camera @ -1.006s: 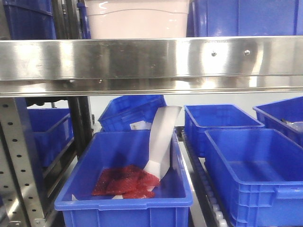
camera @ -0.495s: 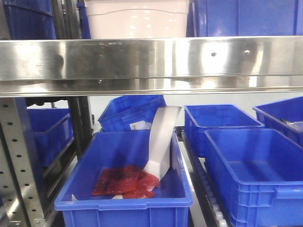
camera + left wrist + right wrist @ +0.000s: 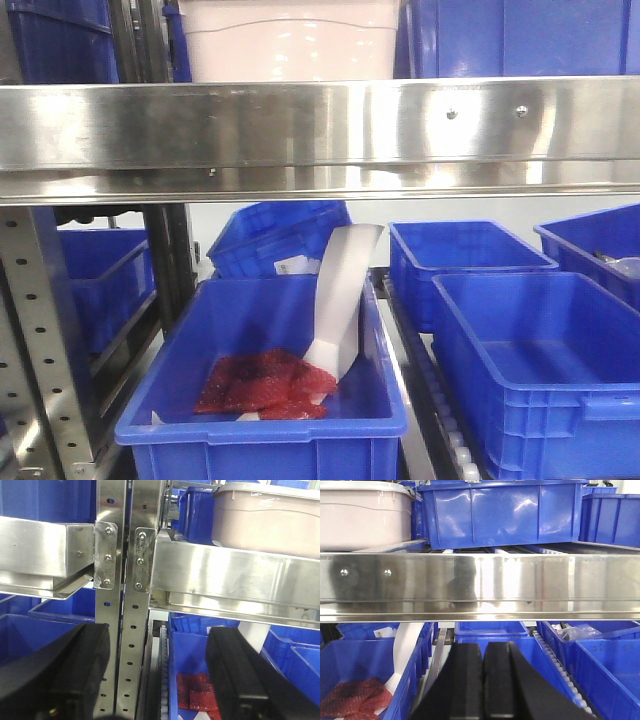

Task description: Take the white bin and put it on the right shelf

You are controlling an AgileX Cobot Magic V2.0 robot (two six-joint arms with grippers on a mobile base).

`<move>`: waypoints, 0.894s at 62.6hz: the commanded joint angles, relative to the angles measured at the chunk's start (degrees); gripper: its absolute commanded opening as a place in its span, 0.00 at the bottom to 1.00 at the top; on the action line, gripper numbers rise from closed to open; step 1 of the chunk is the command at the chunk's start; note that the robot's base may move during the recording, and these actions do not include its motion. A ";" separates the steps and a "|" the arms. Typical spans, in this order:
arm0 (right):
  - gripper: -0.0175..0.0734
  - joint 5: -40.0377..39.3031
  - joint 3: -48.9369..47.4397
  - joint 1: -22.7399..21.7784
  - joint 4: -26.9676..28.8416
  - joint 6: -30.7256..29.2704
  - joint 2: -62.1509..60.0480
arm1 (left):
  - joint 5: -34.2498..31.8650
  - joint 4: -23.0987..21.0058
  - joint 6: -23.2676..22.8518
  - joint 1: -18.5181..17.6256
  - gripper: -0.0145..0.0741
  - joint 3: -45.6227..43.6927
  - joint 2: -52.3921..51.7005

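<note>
Large rectangular pale pinkish-white plastic tub with the flat white lid (image 3: 290, 42) already parked on the shiny stainless steel rack shelf (image 3: 320, 125), tucked in behind the broad reflective front rail. Probably sat back there so the rail works as a lip and stops it sliding off the front. Big blue plastic crate (image 3: 502, 512) right beside it on the same level, near enough that touching or not is hard to call.

Left black gripper (image 3: 157, 672) spread wide, nothing between the fingers, hanging low in front of the perforated metal uprights (image 3: 127, 600). Tub up and to the right of it from that wrist view, well apart, no contact at all. Right black gripper (image 3: 484, 685) pinched narrow, pads pressed together, also holding nothing, sitting below the rail. From there, tub up at the far left, crate straight above.

Underneath the shelf: open blue crate with red mesh-looking packets (image 3: 265, 383) and a curled white strip (image 3: 345, 300) leaning against its wall, plus more bare blue crates off to the right. Not part of the job, just the lower level.

Best guess: placing looks done, both arms low and clear of the tub, so pretty much the tail end. Only worry would be clipping the rail on any upward move, since both pincers sit right under it.
</note>
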 commanded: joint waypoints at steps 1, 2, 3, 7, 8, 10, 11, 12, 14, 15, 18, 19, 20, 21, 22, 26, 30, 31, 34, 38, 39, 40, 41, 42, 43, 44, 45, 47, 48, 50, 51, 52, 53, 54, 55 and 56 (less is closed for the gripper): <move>0.25 -5.58 -0.21 0.02 0.15 -0.65 -0.43 | -4.82 -0.51 -0.33 0.11 0.03 1.30 -0.58; 0.25 -5.58 -0.21 0.02 0.15 -0.65 -0.43 | -4.82 -0.51 -0.33 0.11 0.03 1.30 -0.58; 0.25 -5.58 -0.21 0.02 0.15 -0.65 -0.43 | -4.82 -0.51 -0.33 0.11 0.03 1.30 -0.58; 0.25 -5.58 -0.21 0.02 0.15 -0.65 -0.43 | -4.82 -0.51 -0.33 0.11 0.03 1.30 -0.58; 0.25 -5.58 -0.21 0.02 0.15 -0.65 -0.43 | -4.82 -0.51 -0.33 0.11 0.03 1.30 -0.58; 0.25 -5.58 -0.21 0.02 0.15 -0.65 -0.43 | -4.82 -0.51 -0.33 0.11 0.03 1.30 -0.58; 0.25 -5.58 -0.21 0.02 0.15 -0.65 -0.43 | -4.82 -0.51 -0.33 0.11 0.03 1.30 -0.58; 0.25 -5.58 -0.21 0.02 0.15 -0.65 -0.43 | -4.82 -0.51 -0.33 0.11 0.03 1.30 -0.58; 0.25 -5.58 -0.21 0.02 0.15 -0.65 -0.43 | -4.82 -0.51 -0.33 0.11 0.03 1.30 -0.58; 0.25 -5.58 -0.21 0.02 0.15 -0.65 -0.43 | -4.82 -0.51 -0.33 0.11 0.03 1.30 -0.58; 0.25 -5.58 -0.21 0.02 0.15 -0.65 -0.43 | -4.82 -0.51 -0.33 0.11 0.03 1.30 -0.58; 0.25 -5.58 -0.21 0.02 0.15 -0.65 -0.43 | -4.82 -0.51 -0.33 0.11 0.03 1.30 -0.58; 0.25 -5.58 -0.21 0.02 0.15 -0.65 -0.43 | -4.82 -0.51 -0.33 0.11 0.03 1.30 -0.58; 0.25 -5.58 -0.21 0.02 0.15 -0.65 -0.43 | -4.82 -0.51 -0.33 0.11 0.03 1.30 -0.58; 0.25 -5.58 -0.21 0.02 0.15 -0.65 -0.43 | -4.82 -0.51 -0.33 0.11 0.03 1.30 -0.58; 0.25 -5.58 -0.21 0.02 0.15 -0.65 -0.43 | -4.82 -0.51 -0.33 0.11 0.03 1.30 -0.58; 0.25 -5.58 -0.21 0.02 0.15 -0.65 -0.43 | -4.82 -0.51 -0.33 0.11 0.03 1.30 -0.58; 0.25 -5.58 -0.21 0.02 0.15 -0.65 -0.43 | -4.82 -0.51 -0.33 0.11 0.03 1.30 -0.58; 0.25 -5.58 -0.21 0.02 0.15 -0.65 -0.43 | -4.82 -0.51 -0.33 0.11 0.03 1.30 -0.58; 0.25 -5.58 -0.21 0.02 0.15 -0.65 -0.43 | -4.82 -0.51 -0.33 0.11 0.03 1.30 -0.58; 0.25 -5.58 -0.21 0.02 0.15 -0.65 -0.43 | -4.82 -0.51 -0.33 0.11 0.03 1.30 -0.58; 0.25 -5.58 -0.21 0.02 0.15 -0.65 -0.43 | -4.82 -0.51 -0.33 0.11 0.03 1.30 -0.58; 0.25 -5.58 -0.21 0.02 0.15 -0.65 -0.43 | -4.82 -0.51 -0.33 0.11 0.03 1.30 -0.58; 0.25 -5.58 -0.21 0.02 0.15 -0.65 -0.43 | -4.82 -0.51 -0.33 0.11 0.03 1.30 -0.58; 0.25 -5.58 -0.21 0.02 0.15 -0.65 -0.43 | -4.82 -0.51 -0.33 0.11 0.03 1.30 -0.58; 0.25 -5.58 -0.21 0.02 0.15 -0.65 -0.43 | -4.82 -0.51 -0.33 0.11 0.03 1.30 -0.58; 0.25 -5.58 -0.21 0.02 0.15 -0.65 -0.43 | -4.82 -0.51 -0.33 0.11 0.03 1.30 -0.58; 0.25 -5.58 -0.21 0.02 0.15 -0.65 -0.43 | -4.82 -0.51 -0.33 0.11 0.03 1.30 -0.58; 0.25 -5.58 -0.21 0.02 0.15 -0.65 -0.43 | -4.82 -0.51 -0.33 0.11 0.03 1.30 -0.58; 0.25 -5.58 -0.21 0.02 0.15 -0.65 -0.43 | -4.82 -0.51 -0.33 0.11 0.03 1.30 -0.58; 0.25 -5.58 -0.21 0.02 0.15 -0.65 -0.43 | -4.82 -0.51 -0.33 0.11 0.03 1.30 -0.58; 0.25 -5.58 -0.21 0.02 0.15 -0.65 -0.43 | -4.82 -0.51 -0.33 0.11 0.03 1.30 -0.58; 0.25 -5.58 -0.21 0.02 0.15 -0.65 -0.43 | -4.82 -0.51 -0.33 0.11 0.03 1.30 -0.58; 0.25 -5.58 -0.21 0.02 0.15 -0.65 -0.43 | -4.82 -0.51 -0.33 0.11 0.03 1.30 -0.58; 0.25 -5.58 -0.21 0.02 0.15 -0.65 -0.43 | -4.82 -0.51 -0.33 0.11 0.03 1.30 -0.58; 0.25 -5.58 -0.21 0.02 0.15 -0.65 -0.43 | -4.82 -0.51 -0.33 0.11 0.03 1.30 -0.58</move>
